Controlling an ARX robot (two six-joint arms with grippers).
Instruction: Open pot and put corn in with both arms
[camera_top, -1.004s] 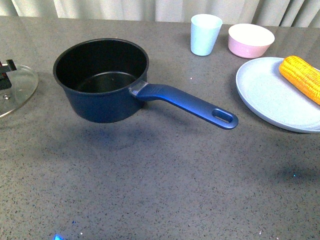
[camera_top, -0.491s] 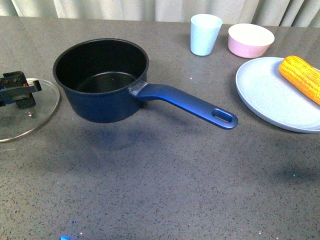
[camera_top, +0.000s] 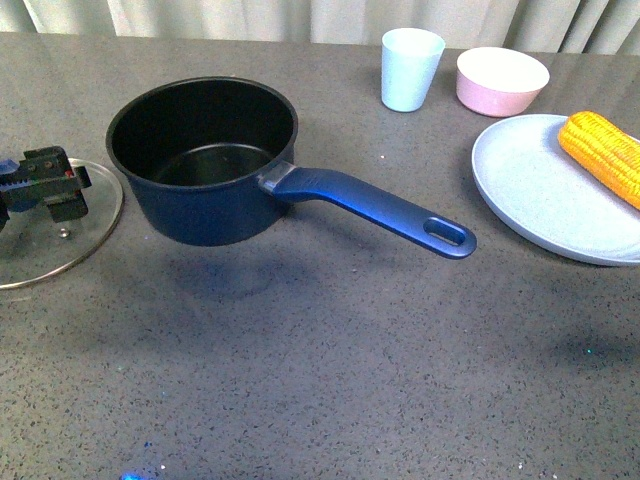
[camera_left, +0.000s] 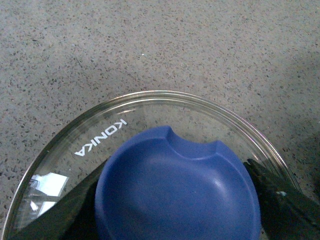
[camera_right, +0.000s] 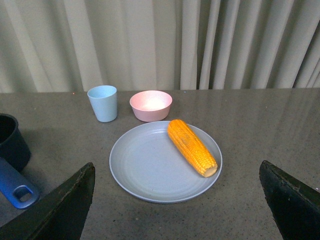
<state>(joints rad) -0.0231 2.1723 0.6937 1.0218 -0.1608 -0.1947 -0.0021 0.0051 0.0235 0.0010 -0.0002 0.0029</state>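
Observation:
The navy-blue pot (camera_top: 205, 160) stands open on the grey table, its long handle (camera_top: 380, 210) pointing right and toward me. Its glass lid (camera_top: 50, 245) is at the far left, low over or on the table. My left gripper (camera_top: 40, 182) is shut on the lid's blue knob (camera_left: 177, 187). The yellow corn (camera_top: 605, 152) lies on a pale blue plate (camera_top: 545, 195) at the right. It also shows in the right wrist view (camera_right: 191, 146), ahead of my open, empty right gripper (camera_right: 177, 200), which is out of the front view.
A light blue cup (camera_top: 410, 68) and a pink bowl (camera_top: 502, 80) stand at the back, between pot and plate. Curtains hang behind the table's far edge. Grey tabletop (camera_top: 320, 360) spreads in front of the pot.
My left gripper has carried the lid to the right, further into the front view and closer to the pot. The pot, corn and plate have not moved.

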